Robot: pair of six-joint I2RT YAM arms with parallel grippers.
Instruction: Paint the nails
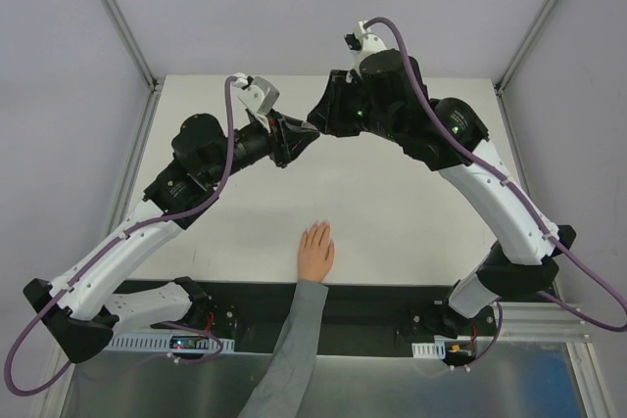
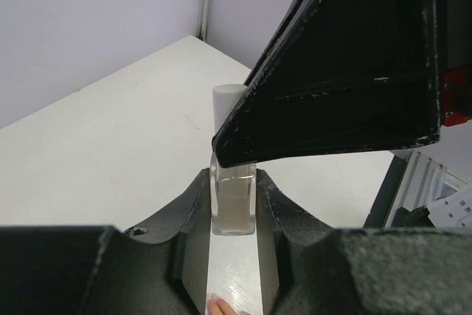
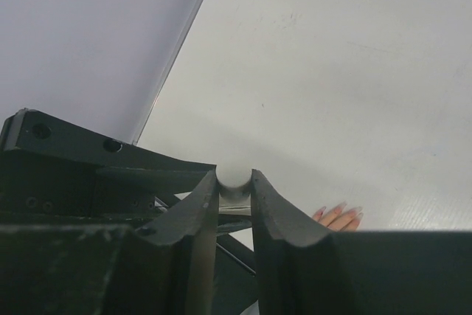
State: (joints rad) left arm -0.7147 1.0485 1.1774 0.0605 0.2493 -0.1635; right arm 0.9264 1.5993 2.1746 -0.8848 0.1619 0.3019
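A pale hand (image 1: 315,252) lies flat on the table near the front edge, fingers together, wrist in a grey sleeve (image 1: 294,340). Its nails (image 3: 357,212) show long and pale in the right wrist view; a fingertip (image 2: 217,306) also shows low in the left wrist view. My left gripper (image 1: 297,141) is shut on the glass body of a small nail polish bottle (image 2: 234,208), held above the table's middle. My right gripper (image 1: 321,120) meets it from the right and is shut on the bottle's white cap (image 3: 234,178), which also shows in the left wrist view (image 2: 227,105).
The white table (image 1: 411,212) is bounded by metal frame posts (image 1: 137,144) at left and right, with pale walls behind. Both arm bases (image 1: 323,315) sit on a black strip at the near edge, on either side of the sleeve.
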